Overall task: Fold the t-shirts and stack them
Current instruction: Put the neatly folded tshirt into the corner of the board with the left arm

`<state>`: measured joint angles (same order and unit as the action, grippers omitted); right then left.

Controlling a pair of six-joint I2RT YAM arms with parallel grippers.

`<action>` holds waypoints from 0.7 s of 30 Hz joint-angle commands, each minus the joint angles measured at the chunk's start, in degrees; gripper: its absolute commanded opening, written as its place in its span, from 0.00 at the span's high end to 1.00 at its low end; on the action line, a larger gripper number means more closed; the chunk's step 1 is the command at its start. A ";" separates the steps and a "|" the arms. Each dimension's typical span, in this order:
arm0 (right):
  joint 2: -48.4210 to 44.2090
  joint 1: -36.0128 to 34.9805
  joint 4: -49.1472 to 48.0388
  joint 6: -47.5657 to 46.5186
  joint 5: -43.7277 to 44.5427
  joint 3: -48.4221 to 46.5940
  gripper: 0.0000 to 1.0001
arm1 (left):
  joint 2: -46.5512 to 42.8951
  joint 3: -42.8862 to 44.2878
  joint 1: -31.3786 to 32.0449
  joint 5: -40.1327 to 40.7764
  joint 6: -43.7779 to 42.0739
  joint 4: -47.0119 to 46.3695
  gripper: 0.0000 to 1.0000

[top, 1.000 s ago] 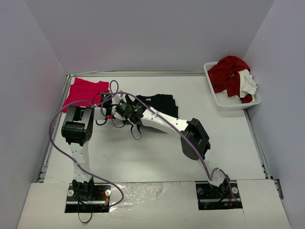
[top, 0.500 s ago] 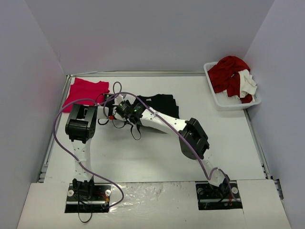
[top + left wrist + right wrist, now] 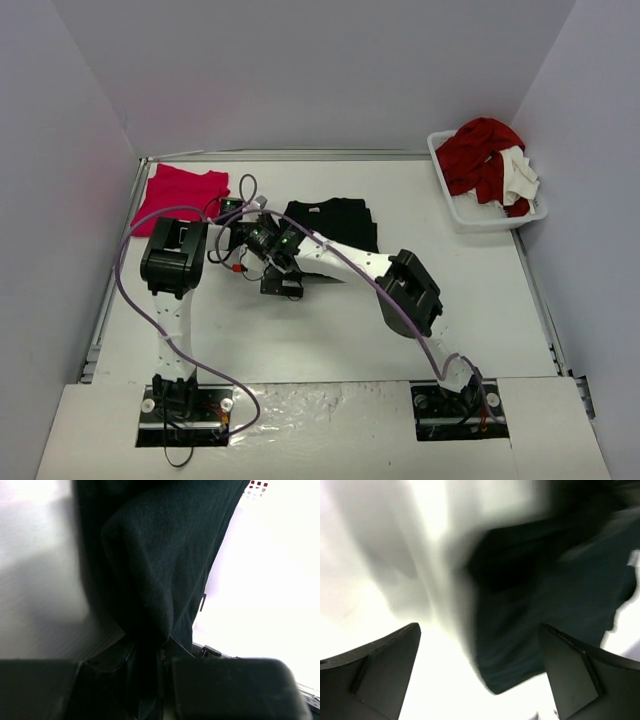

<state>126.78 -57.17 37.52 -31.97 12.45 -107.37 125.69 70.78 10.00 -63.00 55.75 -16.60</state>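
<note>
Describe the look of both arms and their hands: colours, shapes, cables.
The left arm and right arm share one build: white links with bulky black joint housings, on black bases. A purple cable loops loosely along each. The left hand and right hand have dark, flat, angular fingers.

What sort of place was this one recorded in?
Likely a lab test cell: plain walls box in a white table, two robot arms are bolted at its near edge, and a basket of clothes sits far right.
</note>
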 commanded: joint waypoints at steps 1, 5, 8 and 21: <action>-13.62 -1.64 7.81 -3.27 -11.72 7.75 0.00 | -1.15 2.69 0.55 -1.95 -0.19 -1.33 0.98; -24.90 9.20 12.93 -7.92 -23.41 16.57 0.00 | -2.29 4.27 0.02 -1.86 -3.80 2.53 0.98; -29.92 21.00 12.85 -10.13 -27.91 19.30 0.00 | -3.52 5.68 -0.33 -1.34 -7.13 5.60 0.98; -25.01 44.16 4.94 -4.07 -37.06 24.49 0.00 | -1.85 23.94 -4.90 6.92 -28.93 36.27 0.98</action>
<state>100.29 -12.51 42.19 -37.15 -20.34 -83.92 125.69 89.25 7.40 -58.50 32.58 12.71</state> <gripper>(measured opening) 0.999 0.101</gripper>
